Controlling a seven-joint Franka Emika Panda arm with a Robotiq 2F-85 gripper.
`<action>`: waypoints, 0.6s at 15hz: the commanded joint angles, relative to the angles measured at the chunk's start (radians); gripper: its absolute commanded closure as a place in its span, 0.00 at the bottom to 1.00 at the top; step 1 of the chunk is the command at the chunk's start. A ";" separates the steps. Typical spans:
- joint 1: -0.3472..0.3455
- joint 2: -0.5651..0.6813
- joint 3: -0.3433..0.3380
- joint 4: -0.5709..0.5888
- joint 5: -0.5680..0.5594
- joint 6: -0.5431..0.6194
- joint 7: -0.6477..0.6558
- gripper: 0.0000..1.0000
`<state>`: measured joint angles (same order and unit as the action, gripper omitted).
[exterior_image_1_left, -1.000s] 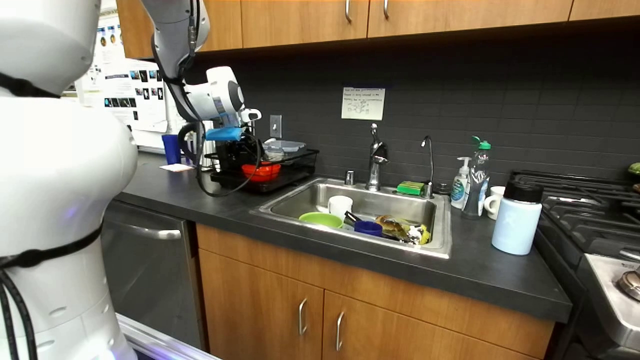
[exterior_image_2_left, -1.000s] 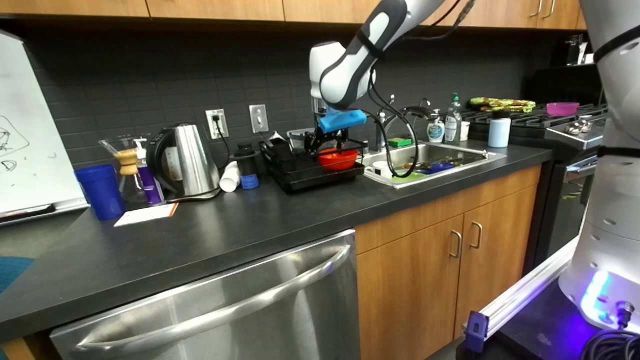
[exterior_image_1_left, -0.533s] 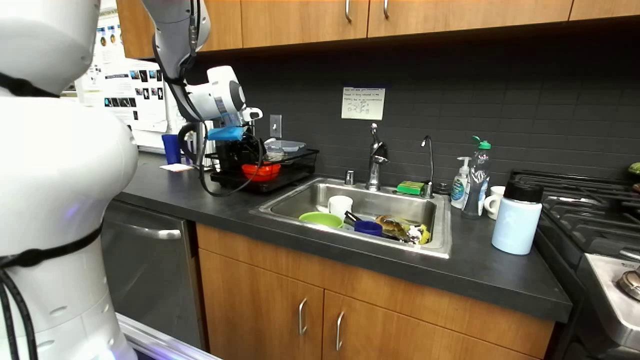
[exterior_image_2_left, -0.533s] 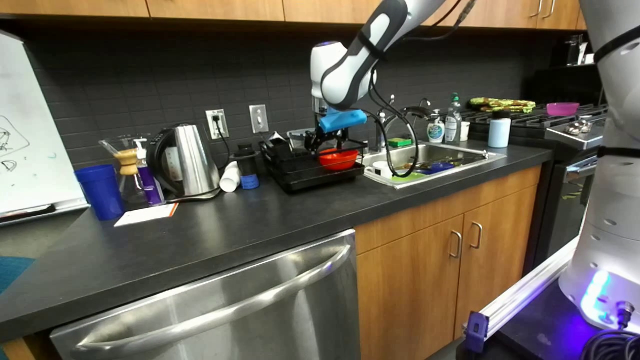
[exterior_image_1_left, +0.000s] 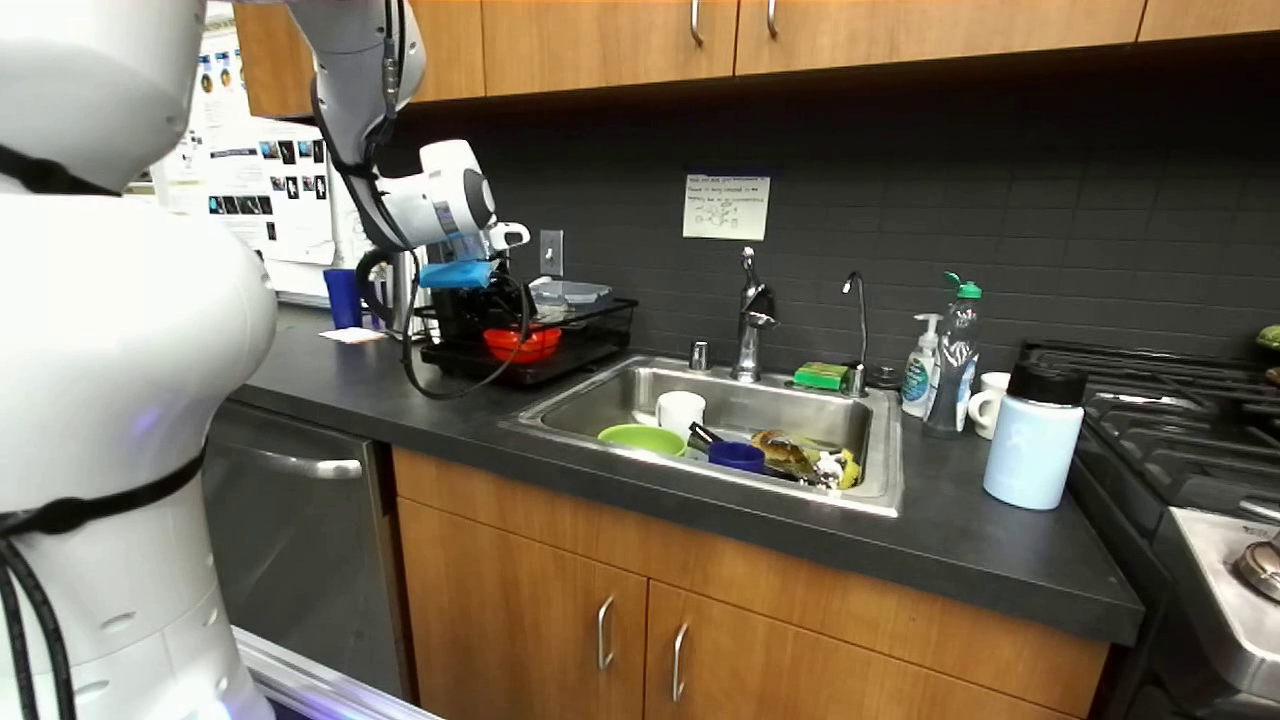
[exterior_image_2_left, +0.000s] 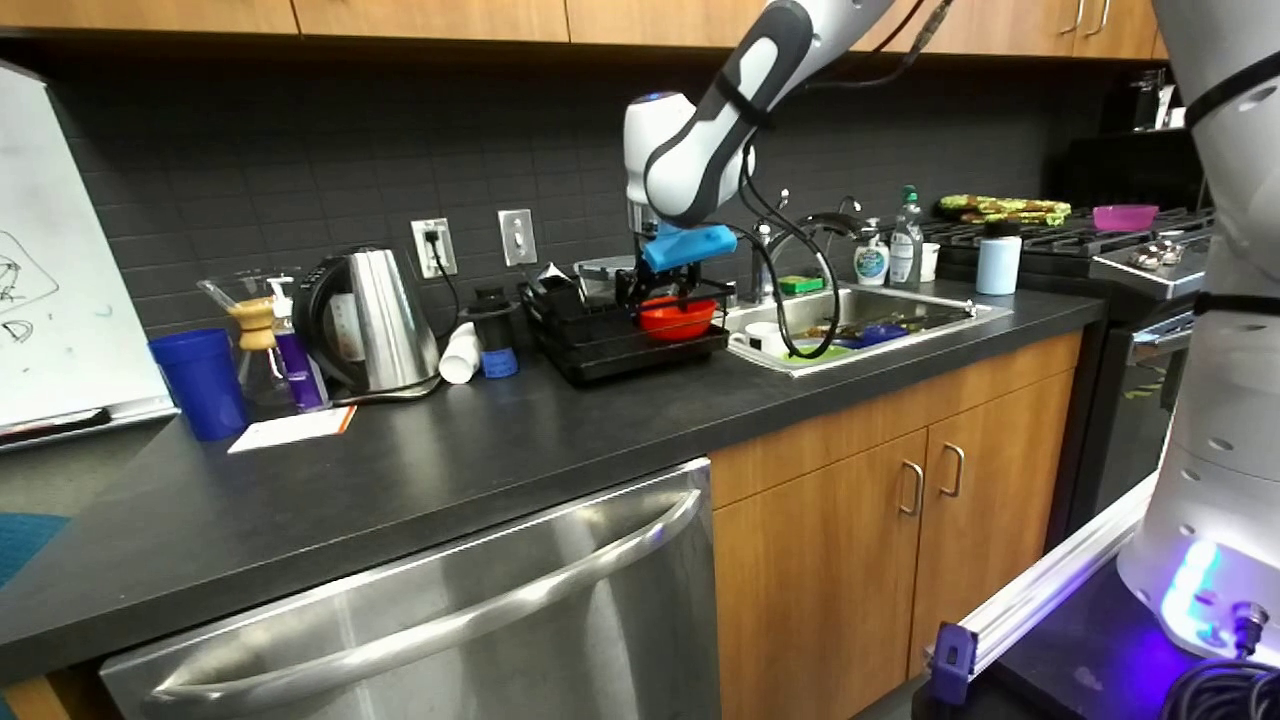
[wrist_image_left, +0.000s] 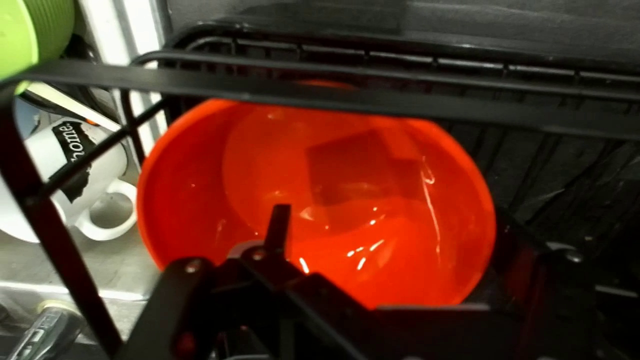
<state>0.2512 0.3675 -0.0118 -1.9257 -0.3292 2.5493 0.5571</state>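
The red bowl (wrist_image_left: 320, 195) looks light, springy and slick — best pinched by its rim (wrist_image_left: 489, 220). The gripper (exterior_image_2_left: 658, 288) sits close — almost fully open, and not holding anything yet.

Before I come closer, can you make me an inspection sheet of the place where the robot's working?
Surface: a dark counter with a metal sink set into it.
Job's things: an orange-red bowl sits in a black dish rack.
Clutter: a white mug, green bowl and blue dish in the sink; a kettle and blue cup on the counter.
Gripper: close over the orange-red bowl; it's almost fully open; I can't tell whether it's touching.
Cables: a black cable loops down from the arm.
Surroundings: a stove beside the counter, wooden cabinets above, a dark tiled wall behind.
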 joint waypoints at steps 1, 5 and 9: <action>0.012 0.000 -0.023 -0.004 -0.009 0.014 -0.002 0.30; 0.014 0.000 -0.027 -0.007 -0.009 0.027 -0.002 0.58; 0.022 0.000 -0.028 -0.013 -0.008 0.042 -0.005 0.87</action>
<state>0.2665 0.3708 -0.0189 -1.9255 -0.3289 2.5829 0.5574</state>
